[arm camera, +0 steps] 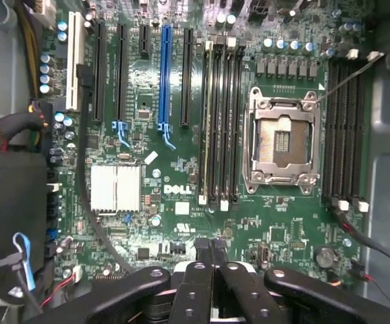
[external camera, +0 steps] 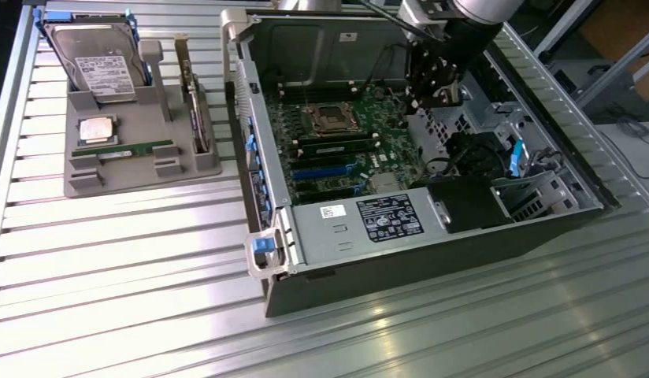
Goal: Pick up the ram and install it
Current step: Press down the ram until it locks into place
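Surface: ribbed silver aluminium bench top [external camera: 146, 260], w/ a grey moulded parts tray [external camera: 94, 183] on the exterior view's left and an open black tower PC case [external camera: 409, 260] lying on its side to the right of it.
Tray contents: silver hard drive w/ white label [external camera: 94, 63] standing at the far end, square silver processor chip [external camera: 97, 129] lying mid-tray, tall green expansion card w/ metal bracket [external camera: 196, 110] upright on the tray's right side.
RAM: long thin green memory stick w/ black chips [external camera: 132, 150] lies flat in a slot at the near part of the tray, just near-side of the processor chip, well apart from the case. Not picked up yet.
Arm: black robot gripper [external camera: 443, 87] hangs inside the case at the far right, above the green motherboard [external camera: 335, 142], nowhere near the tray.
Claw state: in the wrist view the gripper [arm camera: 208, 253] has its two black fingers [arm camera: 198, 283] pressed together, clenched, nothing btwn them.
Board (wrist view): empty silver CPU socket frame [arm camera: 281, 140] w/ black memory slots [arm camera: 222, 121] beside it, one more bank on its other side. Blue expansion slot [arm camera: 164, 77] and a ribbed silver heatsink [arm camera: 116, 187] sit further along the board.
Case extras: grey power supply w/ black label [external camera: 351, 224] at the near end, blue latch handle [external camera: 264, 246] on the near left corner.
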Tool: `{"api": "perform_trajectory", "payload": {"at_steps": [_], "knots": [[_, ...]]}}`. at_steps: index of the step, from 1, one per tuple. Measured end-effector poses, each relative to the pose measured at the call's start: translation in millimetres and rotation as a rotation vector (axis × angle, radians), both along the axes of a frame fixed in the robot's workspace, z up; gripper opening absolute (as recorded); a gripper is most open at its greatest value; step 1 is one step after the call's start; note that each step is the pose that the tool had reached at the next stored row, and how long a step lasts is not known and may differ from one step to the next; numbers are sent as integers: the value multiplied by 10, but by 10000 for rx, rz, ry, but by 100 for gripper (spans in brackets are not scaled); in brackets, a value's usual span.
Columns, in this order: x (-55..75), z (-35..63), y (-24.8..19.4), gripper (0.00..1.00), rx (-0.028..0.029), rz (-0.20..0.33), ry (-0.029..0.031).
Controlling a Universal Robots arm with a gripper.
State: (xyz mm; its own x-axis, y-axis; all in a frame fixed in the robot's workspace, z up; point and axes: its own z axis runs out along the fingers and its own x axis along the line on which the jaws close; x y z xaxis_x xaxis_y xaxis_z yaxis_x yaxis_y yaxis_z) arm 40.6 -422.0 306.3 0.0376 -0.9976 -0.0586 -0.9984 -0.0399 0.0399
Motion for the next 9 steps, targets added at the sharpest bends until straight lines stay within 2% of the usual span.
{"api": "perform_trajectory", "payload": {"at_steps": [3,9], "knots": [[2,150,0,11,-1,1,0],[3,150,0,11,1,1,0]]}}
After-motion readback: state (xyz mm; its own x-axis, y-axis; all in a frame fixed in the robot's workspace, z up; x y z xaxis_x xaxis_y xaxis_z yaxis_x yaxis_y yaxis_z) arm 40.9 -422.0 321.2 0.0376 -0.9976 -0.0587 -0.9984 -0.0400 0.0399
